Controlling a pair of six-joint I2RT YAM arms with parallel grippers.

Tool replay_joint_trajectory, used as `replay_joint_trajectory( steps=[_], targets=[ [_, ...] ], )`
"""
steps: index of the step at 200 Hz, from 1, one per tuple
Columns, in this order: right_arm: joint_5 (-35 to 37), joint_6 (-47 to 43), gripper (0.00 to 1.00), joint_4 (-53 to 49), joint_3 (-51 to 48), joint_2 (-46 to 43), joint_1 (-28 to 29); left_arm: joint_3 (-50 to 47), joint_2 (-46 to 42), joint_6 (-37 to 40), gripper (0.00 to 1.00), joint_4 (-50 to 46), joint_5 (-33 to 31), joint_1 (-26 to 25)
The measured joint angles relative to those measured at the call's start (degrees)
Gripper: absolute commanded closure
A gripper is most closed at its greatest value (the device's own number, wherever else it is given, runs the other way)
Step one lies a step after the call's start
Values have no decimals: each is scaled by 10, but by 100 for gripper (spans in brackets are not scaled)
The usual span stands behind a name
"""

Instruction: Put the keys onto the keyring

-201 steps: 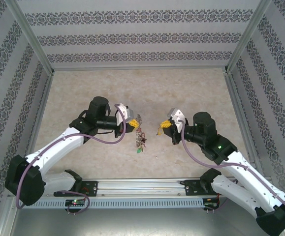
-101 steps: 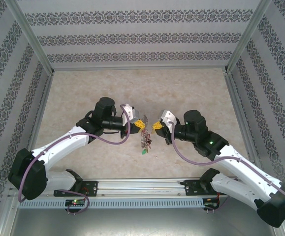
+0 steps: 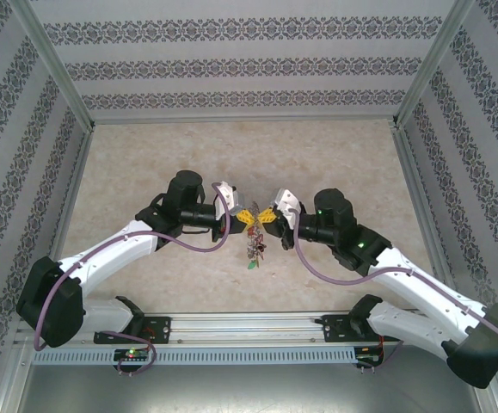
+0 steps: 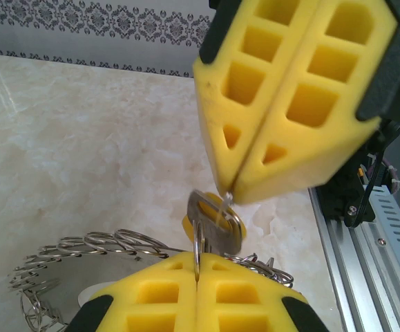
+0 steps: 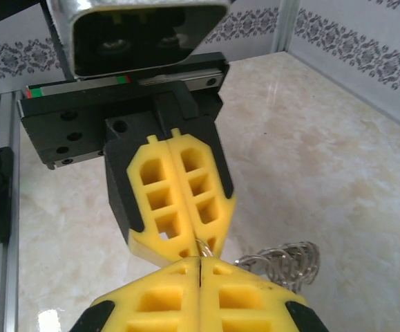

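The 2 arms have closed the gap: the left claw [image 3: 249,216], clamped on the hanging keyring [image 3: 253,245], now meets the right claw [image 3: 265,218], which pinches a key [image 4: 213,223]. Threading looks ready to begin.

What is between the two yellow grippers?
A small silvery key and a bit of the keyring bridge the gap between left gripper and right gripper, seen in the left wrist view.

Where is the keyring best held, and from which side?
Grip the keyring by the bare wire at its top, from the left side, as the left tool does now: the crowded bunch hangs below, and the key meets it from the right.
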Motion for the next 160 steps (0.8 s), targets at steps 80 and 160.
replay_joint_trajectory(
  steps=[80, 160],
  targets=[
    [59, -1, 100, 7, 2, 11, 13, 2, 3, -2, 100, 0, -9, 0],
    [109, 2, 100, -11, 14, 18, 22, 9, 6, -2, 100, 0, -24, 0]
  ],
)
